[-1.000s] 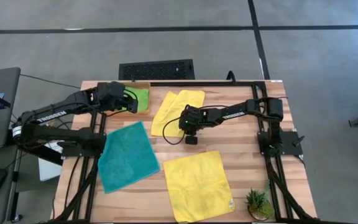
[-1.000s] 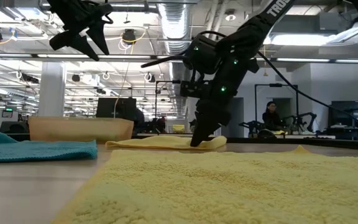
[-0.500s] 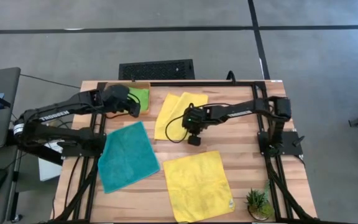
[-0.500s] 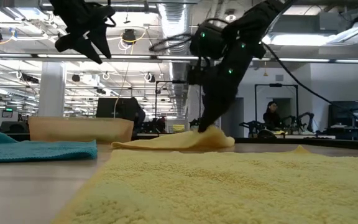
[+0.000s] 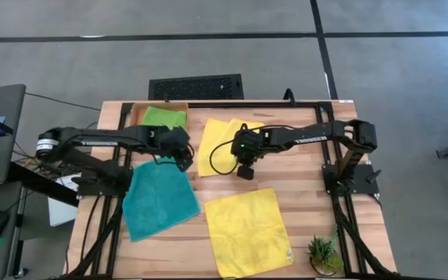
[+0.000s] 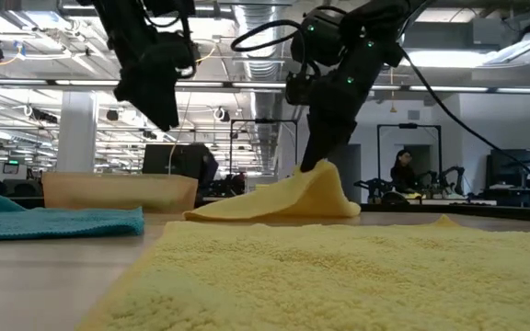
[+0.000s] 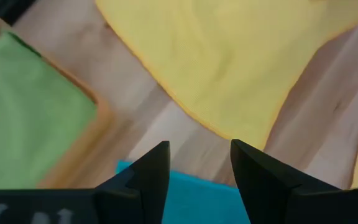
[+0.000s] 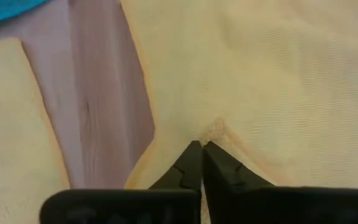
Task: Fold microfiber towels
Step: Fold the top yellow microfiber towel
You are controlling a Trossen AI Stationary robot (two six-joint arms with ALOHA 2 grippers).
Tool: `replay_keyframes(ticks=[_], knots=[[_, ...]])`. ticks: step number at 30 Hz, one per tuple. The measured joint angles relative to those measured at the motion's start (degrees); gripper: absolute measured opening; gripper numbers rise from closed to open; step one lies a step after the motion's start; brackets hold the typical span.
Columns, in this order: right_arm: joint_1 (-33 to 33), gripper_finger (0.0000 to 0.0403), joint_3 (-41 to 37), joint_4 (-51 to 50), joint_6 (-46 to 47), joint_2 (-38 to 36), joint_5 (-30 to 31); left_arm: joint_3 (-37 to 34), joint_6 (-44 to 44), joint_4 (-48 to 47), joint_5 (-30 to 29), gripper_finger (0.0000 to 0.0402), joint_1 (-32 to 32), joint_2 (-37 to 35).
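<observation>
Towels first, left to right: the soft teal microfiber towel [image 5: 158, 197] lies flat on the left of the wooden tabletop [image 5: 309, 206], the lime green microfiber towel [image 5: 164, 117] sits in the flat orange rectangular tray [image 5: 136, 114] at the back left, and I've got two yellow ones. The back yellow microfiber towel [image 5: 222, 142] is the one I'm working; the front yellow microfiber towel [image 5: 246, 230] lies spread nearer the front edge.

My left gripper [image 5: 182, 152] hangs just past the teal towel's back corner, fingers [image 7: 151, 171] partly open and holding nothing.

The right gripper [image 5: 245, 153] is clamped onto the near edge of the back yellow towel, and the pinched bit [image 6: 322, 180] stands in a peak above the tabletop. The rest of that towel lies towards the tray side, so I'd guess the fold goes that way.

Can't make out how much cloth is actually between the fingers, and the arm covers that towel's right side from above.
</observation>
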Motion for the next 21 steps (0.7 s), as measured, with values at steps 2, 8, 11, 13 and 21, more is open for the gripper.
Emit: replay_keyframes(ticks=[2,8,11,13,21], knots=[[0.0,0.0035,0.0,-0.91,1.09,0.27,-0.24,0.0,-0.19,1.38,0.48,0.0162,-0.6,1.48],[0.0,0.0055,-0.02,-2.82,1.3,1.11,-0.71,0.02,-0.23,3.77,1.24,0.0162,-1.37,2.87],[0.0,0.0071,-0.02,-2.48,1.25,1.11,-0.66,0.02,-0.31,3.86,1.25,0.0162,-1.37,2.75],[0.0,0.0084,-0.02,-2.11,0.93,1.11,-0.66,0.02,-0.32,4.09,1.23,0.0162,-1.37,2.6],[-0.43,0.0061,-0.02,-2.21,2.59,1.14,-0.71,0.02,-1.41,4.12,1.38,0.0162,-1.37,2.62]])
